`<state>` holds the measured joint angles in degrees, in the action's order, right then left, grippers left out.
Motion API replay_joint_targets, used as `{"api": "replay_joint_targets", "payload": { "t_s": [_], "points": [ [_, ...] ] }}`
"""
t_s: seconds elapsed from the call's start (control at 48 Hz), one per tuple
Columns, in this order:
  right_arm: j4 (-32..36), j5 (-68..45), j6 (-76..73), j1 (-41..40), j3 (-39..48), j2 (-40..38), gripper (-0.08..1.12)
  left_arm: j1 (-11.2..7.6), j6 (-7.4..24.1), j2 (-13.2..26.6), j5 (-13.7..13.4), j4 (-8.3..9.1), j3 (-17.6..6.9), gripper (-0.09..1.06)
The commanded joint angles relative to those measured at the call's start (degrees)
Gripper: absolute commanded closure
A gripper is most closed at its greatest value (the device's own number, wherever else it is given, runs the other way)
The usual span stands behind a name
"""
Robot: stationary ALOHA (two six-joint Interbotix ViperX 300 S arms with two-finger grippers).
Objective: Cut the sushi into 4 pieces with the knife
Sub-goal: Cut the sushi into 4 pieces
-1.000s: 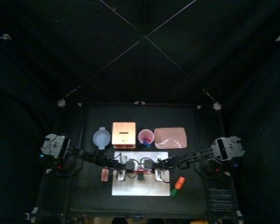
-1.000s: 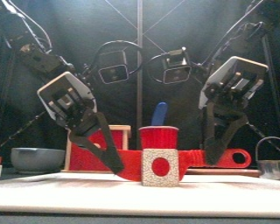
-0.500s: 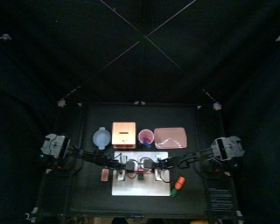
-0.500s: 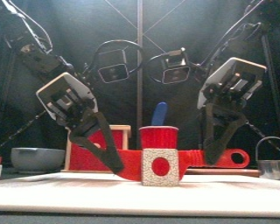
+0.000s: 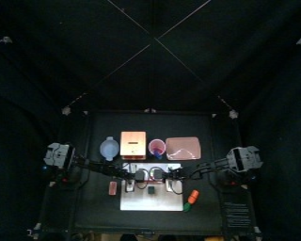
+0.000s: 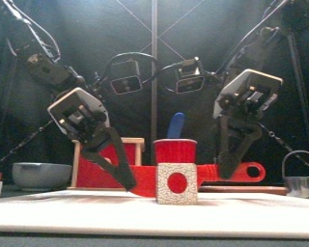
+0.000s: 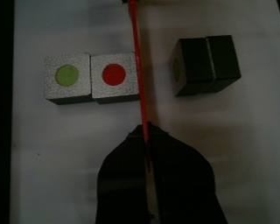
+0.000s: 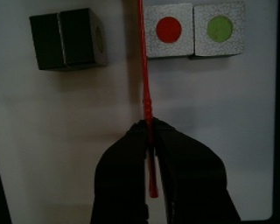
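The left pincer [image 7: 147, 133] and right pincer [image 8: 147, 128], both clamped on the red knife [image 7: 136, 79], have edged inward over the white board [image 7: 236, 166], blade between two cut sushi pieces [image 7: 113, 77] and a dark pair [image 7: 208, 63] seemingly still joined, so one cut likely remains.

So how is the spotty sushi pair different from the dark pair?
The spotty pair shows faces with a green and a red dot; the dark pair shows mostly dark sides. The spotty pair sits beside the red knife; the dark pair lies apart on its other side. Both are two blocks side by side on the white board.
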<state>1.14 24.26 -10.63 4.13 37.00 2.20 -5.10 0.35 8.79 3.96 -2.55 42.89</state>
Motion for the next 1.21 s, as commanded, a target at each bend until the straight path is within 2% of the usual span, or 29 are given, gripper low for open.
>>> {"api": "replay_joint_targets", "payload": {
  "t_s": [0.021,0.125,0.333,0.5,0.771,0.958,1.208],
  "points": [
    [-0.18,0.09,-0.09,-0.26,-1.41,-4.75,0.84,-0.26,0.09,-3.78,-0.70,0.70,-1.05,0.70],
    [-0.35,0.09,-0.09,0.18,-1.93,-7.21,0.84,-1.23,-0.09,-7.21,-1.05,2.02,-1.14,0.70],
    [-2.11,0.09,-0.18,2.90,-1.85,-9.05,0.84,-3.96,-0.09,-9.84,-2.11,2.11,-0.70,0.70],
    [-3.96,0.09,-0.18,3.96,-0.97,-8.35,0.84,-5.63,-0.26,-8.79,-3.34,1.23,-0.88,0.70],
    [-5.10,-0.62,-0.18,4.04,0.09,-7.29,0.84,-7.03,-0.35,-5.89,-3.34,-0.26,-2.46,0.70],
    [-6.15,-0.79,-0.18,4.31,0.53,-6.94,0.84,-8.26,-0.44,-5.10,-3.34,-1.32,-2.64,0.70],
    [-6.24,-1.05,-0.18,4.57,0.44,-5.36,0.84,-8.44,-0.44,-3.69,-3.34,-2.72,-2.64,0.70]
  ]
}}
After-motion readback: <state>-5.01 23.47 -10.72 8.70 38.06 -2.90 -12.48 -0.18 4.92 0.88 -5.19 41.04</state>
